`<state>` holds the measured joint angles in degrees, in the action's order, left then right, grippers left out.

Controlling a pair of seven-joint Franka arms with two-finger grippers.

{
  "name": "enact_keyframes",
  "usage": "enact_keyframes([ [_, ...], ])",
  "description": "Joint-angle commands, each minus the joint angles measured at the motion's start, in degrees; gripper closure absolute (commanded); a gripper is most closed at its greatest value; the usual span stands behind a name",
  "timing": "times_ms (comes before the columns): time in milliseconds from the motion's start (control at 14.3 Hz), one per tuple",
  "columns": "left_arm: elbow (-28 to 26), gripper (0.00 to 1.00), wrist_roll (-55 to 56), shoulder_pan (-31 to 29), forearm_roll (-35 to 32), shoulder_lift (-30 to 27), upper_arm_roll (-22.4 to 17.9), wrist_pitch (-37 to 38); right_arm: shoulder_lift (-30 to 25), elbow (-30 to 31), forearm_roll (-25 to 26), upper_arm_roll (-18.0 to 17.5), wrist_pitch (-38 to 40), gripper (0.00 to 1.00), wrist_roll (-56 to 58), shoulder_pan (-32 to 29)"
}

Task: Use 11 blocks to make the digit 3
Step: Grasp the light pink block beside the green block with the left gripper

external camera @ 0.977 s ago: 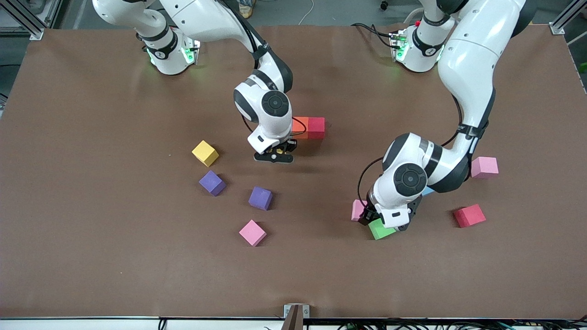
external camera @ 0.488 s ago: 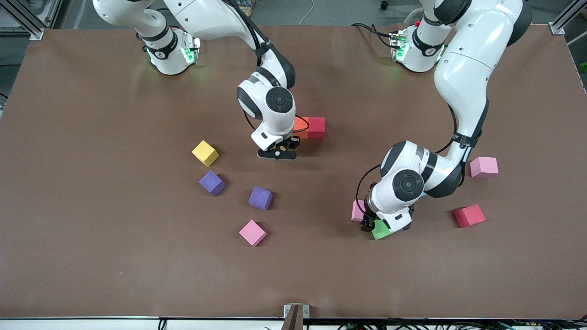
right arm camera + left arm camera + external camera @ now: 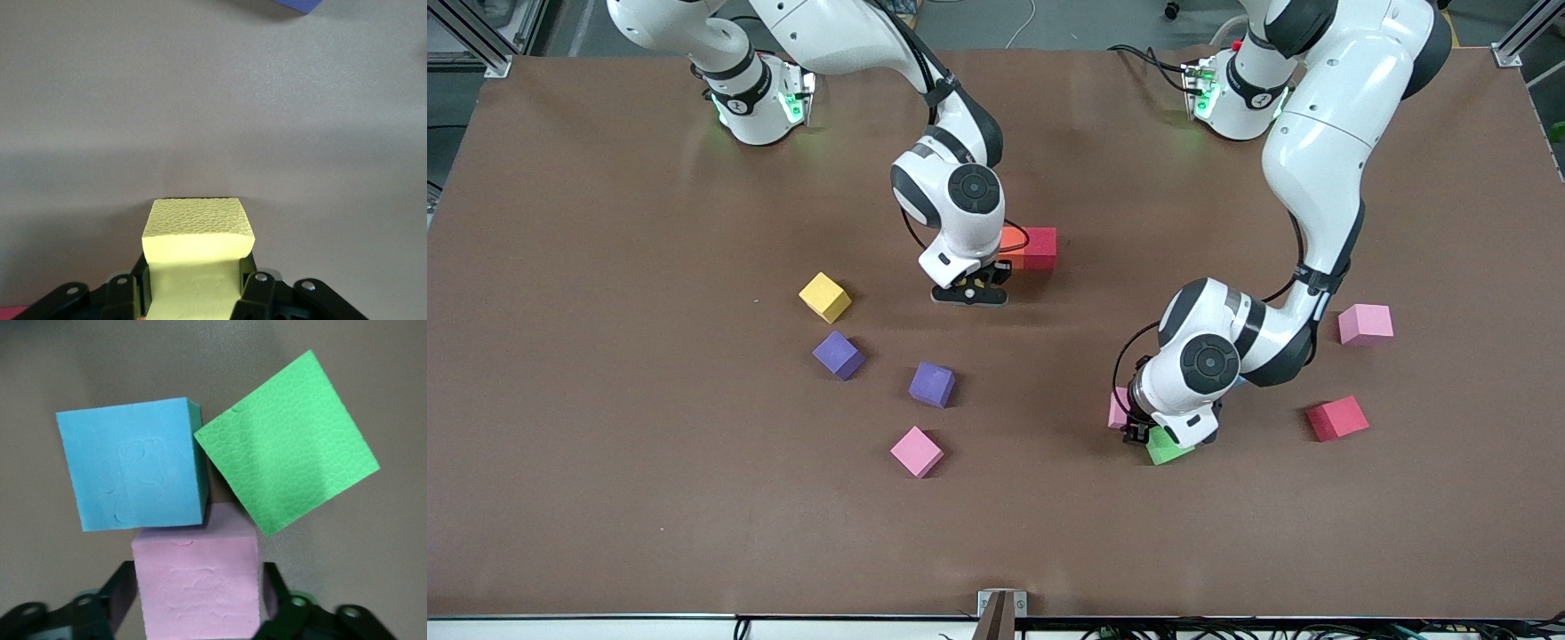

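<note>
- Clamped in the right pincer point(image 3: 969, 294), over bare tabletop point(image 3: 649, 498) just beside the orange block point(image 3: 1009, 242): a held yellow block point(image 3: 198, 243), fingers tight against two of its sides.
- In the front view, only a sliver of that yellow cube visible under the right wrist; lower part cut off in the right wrist view.
- Low over a tight cluster of three cubes toward the left arm's end: the left pincer point(image 3: 1138, 430), jaws apart and straddling the clustered pink block point(image 3: 195, 587), close to its sides, a thin dark gap showing on one side; no firm squeeze visible.
- Tight against that pink cube: a blue block point(image 3: 133, 473), almost wholly hidden by the left arm in the front view.
- Corner to corner with the blue one, turned at an angle: the green block point(image 3: 287, 447), half covered by the wrist from the front.
- No finished digit 3 anywhere; only the orange block and a red block point(image 3: 1040, 247) touching side by side mid-table, the orange partly masked by the right arm.
- Loose and well apart toward the right arm's end: a loose yellow block point(image 3: 824, 297), two purple blocks point(image 3: 839, 355) point(image 3: 932, 384), a near pink block point(image 3: 917, 452).
- Toward the left arm's end: an outer pink block point(image 3: 1366, 324) and a second red block point(image 3: 1336, 418).
</note>
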<state>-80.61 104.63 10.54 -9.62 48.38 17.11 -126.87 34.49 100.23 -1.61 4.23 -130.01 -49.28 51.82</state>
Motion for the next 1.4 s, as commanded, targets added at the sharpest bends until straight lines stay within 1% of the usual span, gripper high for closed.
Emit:
enact_keyframes([
  [0,1.0,0.47,-0.7,0.0,-0.5,0.5,0.1,-0.1,-0.7,1.1,1.3,0.1,-0.4,0.99,-0.9,0.6],
  [140,0.8,0.65,-4.2,0.0,-0.7,0.4,0.2,-0.1,-0.7,1.2,1.3,0.1,-0.5,0.99,-1.0,0.6],
  [209,0.8,0.73,-5.7,-0.1,-0.7,0.4,0.2,-0.1,-0.7,1.5,1.3,0.1,-0.7,0.99,-1.0,0.6],
  [279,0.8,0.78,-6.7,-0.1,-0.7,0.3,0.2,-0.1,-0.6,1.6,1.3,0.1,-0.9,0.99,-1.0,0.8],
  [349,0.5,0.78,-8.0,-0.3,-0.7,0.3,0.2,0.2,-0.6,1.9,1.3,0.0,-1.1,0.99,-1.0,1.1],
  [558,0.1,0.85,-9.6,-0.8,-0.7,-0.2,0.2,0.4,-0.5,2.1,1.3,0.0,-1.9,0.99,-1.1,1.3],
  [628,0.4,0.9,-10.5,-0.6,-0.7,-0.2,0.2,0.4,-0.5,2.1,1.3,0.0,-2.0,0.99,-1.1,1.4],
  [698,0.5,0.96,-11.8,-0.8,-0.7,-0.1,0.2,0.4,-0.5,2.0,1.2,-0.1,-2.0,0.99,-1.1,1.4],
  [767,0.5,0.99,-13.6,-1.0,-0.5,-0.1,0.2,0.4,-0.5,2.1,1.2,-0.1,-2.0,0.99,-1.1,1.4],
  [1116,1.0,0.99,-14.2,-1.7,0.1,-1.2,0.7,0.7,-0.5,2.1,0.8,-0.1,-1.9,0.99,-1.2,1.7],
  [1326,1.5,1.0,-14.4,-1.7,0.1,-2.9,1.1,2.8,-0.5,2.1,0.7,-0.1,-1.8,0.99,-1.2,1.8],
])
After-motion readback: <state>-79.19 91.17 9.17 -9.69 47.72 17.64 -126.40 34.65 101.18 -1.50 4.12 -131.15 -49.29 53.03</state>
